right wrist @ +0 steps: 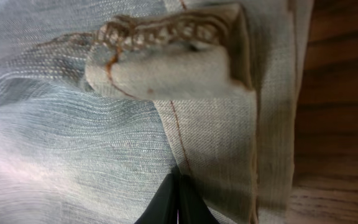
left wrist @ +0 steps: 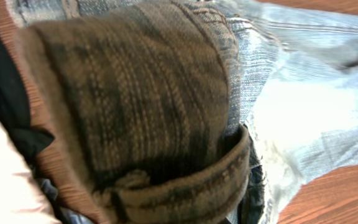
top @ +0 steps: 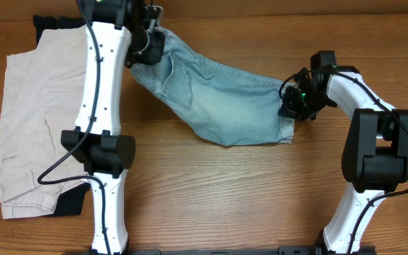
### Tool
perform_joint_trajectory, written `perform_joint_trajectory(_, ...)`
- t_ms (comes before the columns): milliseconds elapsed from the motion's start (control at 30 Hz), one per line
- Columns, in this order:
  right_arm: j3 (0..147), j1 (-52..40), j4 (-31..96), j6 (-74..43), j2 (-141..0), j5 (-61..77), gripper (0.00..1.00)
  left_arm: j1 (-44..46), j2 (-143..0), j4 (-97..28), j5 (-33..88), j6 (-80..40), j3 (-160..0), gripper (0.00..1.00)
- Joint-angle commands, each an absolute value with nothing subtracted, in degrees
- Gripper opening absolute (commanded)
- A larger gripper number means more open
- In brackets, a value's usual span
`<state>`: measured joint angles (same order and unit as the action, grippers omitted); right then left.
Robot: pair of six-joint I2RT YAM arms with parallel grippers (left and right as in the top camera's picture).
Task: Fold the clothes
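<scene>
1. My left gripper point(top: 146, 44) is at the far side of the table point(top: 225, 202), left of centre. Its fingers are buried in bunched cloth, so I cannot see them in either view. They are closed, and the overhead view shows the denim shorts point(top: 218, 99) gathered up right at them.
2. The left wrist view is almost filled by a thick, shadowed fold of denim with a stitched band across its lower edge. Paler denim lies to the right of it.
3. My right gripper point(right wrist: 178, 200) is pinched fully closed on the denim. The two black fingertips meet on the cloth just beside an orange-stitched seam, near the hem edge.
4. The denim shorts hang stretched between the two grippers, running from far left to the right side of the table. A back pocket faces up, and the lower edge sags toward the near side.
5. The beige cargo shorts point(top: 27, 120) lie flat at the left edge of the table, well apart from the right gripper.
6. A black garment point(top: 73, 204) shows from under the near end of the beige cargo shorts.
</scene>
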<state>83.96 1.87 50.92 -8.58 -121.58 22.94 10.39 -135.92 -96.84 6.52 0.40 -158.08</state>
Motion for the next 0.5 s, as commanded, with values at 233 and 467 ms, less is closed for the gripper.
perform_joint_trajectory(233,83.94,1.83,50.13,-10.44,-121.54,21.52,0.04,22.04,-133.82,-89.78,7.49,-9.17,-157.95,0.04)
perform_joint_trajectory(467,84.05,1.89,49.69,-10.50,-121.51,23.11,0.04,28.64,-133.82,-82.26,7.46,-12.12,-152.97,0.04)
